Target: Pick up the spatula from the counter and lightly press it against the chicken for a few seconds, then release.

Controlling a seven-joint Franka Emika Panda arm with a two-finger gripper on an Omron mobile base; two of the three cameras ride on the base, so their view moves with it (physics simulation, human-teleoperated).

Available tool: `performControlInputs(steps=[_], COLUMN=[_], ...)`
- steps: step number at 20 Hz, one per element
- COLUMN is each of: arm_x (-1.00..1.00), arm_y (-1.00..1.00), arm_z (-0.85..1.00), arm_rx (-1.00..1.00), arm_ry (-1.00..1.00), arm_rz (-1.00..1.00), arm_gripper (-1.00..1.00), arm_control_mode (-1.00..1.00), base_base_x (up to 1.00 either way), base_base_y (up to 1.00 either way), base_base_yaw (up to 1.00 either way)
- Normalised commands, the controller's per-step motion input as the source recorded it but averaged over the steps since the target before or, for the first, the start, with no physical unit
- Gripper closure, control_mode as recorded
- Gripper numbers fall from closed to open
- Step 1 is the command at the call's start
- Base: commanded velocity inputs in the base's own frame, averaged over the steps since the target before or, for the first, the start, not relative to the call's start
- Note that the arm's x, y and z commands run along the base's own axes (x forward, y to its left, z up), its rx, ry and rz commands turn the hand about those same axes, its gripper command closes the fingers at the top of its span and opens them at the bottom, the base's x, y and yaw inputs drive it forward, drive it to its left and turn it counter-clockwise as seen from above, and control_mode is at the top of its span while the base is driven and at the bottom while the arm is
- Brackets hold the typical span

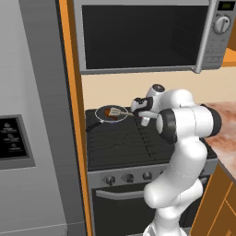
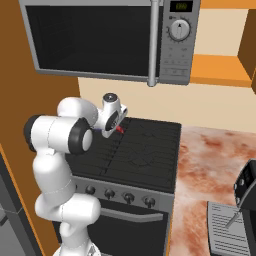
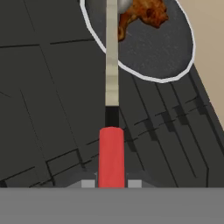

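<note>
The spatula (image 3: 111, 151) has a red handle and a pale flat shaft. My gripper (image 3: 111, 183) is shut on the red handle. The shaft reaches forward over the rim of the dark frying pan (image 3: 168, 57), and its blade end lies beside and against the browned chicken (image 3: 144, 13). In the left base view the pan (image 1: 102, 118) sits on the stove's back left burner, with the spatula (image 1: 117, 111) on the chicken (image 1: 108, 112) and my gripper (image 1: 134, 110) just to their right. The red handle (image 2: 120, 129) peeks out below the hand in the right base view.
The black stove top (image 1: 120, 143) has knobs (image 1: 128, 177) along its front. A microwave (image 1: 143, 34) hangs close above the arm. An orange panel (image 1: 73, 115) and grey fridge (image 1: 27, 138) stand left. A marbled counter (image 2: 210, 165) with a dark appliance (image 2: 247, 192) lies right.
</note>
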Motion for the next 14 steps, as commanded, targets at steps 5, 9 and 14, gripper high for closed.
performControlInputs(steps=[5, 9, 14], arm_x=[0.26, 0.28, 0.3], arm_y=[0.02, 0.02, 0.07], arm_z=[-0.13, -0.14, -0.19], arm_rx=[0.0, 0.0, -0.01], arm_ry=[0.0, 0.0, 0.0], arm_rz=[0.0, 0.0, 0.0], arm_gripper=[1.0, 1.0, 1.0], arm_control_mode=[-1.0, -1.0, -1.0], base_base_x=[0.0, 0.0, 0.0], base_base_y=[0.0, 0.0, 0.0], base_base_yaw=[0.0, 0.0, 0.0])
